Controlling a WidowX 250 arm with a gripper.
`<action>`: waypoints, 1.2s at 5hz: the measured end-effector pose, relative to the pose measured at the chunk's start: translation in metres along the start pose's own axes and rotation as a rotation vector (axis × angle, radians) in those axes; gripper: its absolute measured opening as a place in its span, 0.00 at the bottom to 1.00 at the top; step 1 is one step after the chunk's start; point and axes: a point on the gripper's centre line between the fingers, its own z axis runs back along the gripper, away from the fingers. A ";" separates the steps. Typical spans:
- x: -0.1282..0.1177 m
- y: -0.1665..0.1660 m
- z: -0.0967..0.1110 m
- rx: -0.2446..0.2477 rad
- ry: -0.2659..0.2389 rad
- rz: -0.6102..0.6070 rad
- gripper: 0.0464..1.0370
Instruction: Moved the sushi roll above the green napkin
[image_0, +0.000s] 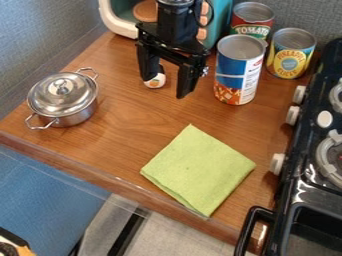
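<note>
Two spread fingers give the gripper (167, 86) a wide opening, and the sushi roll (155, 80) sits on the desk (133, 125) by one of them; whether they touch I cannot tell. That spread would suit either straddling the roll or letting it go, so the task may be just starting or nearly done. The roll lies beyond the green napkin (197, 170), well apart from it. If "above" means resting on the cloth, a grasp and a carry remain; a finger coming down off-centre could roll the piece away. The roll looks small and rounded, white with an orange patch. The napkin is folded into a flat, soft square with layered edges, probably a steady landing spot. Smooth wood grain runs beneath, and the lidded pot (63, 100) is shiny metal, its looped handles presumably for lifting.
</note>
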 end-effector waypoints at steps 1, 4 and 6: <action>0.000 -0.001 -0.012 -0.008 0.037 -0.003 0.96; 0.041 0.057 -0.024 0.026 -0.029 0.181 0.96; 0.048 0.084 -0.029 0.002 -0.077 0.347 0.96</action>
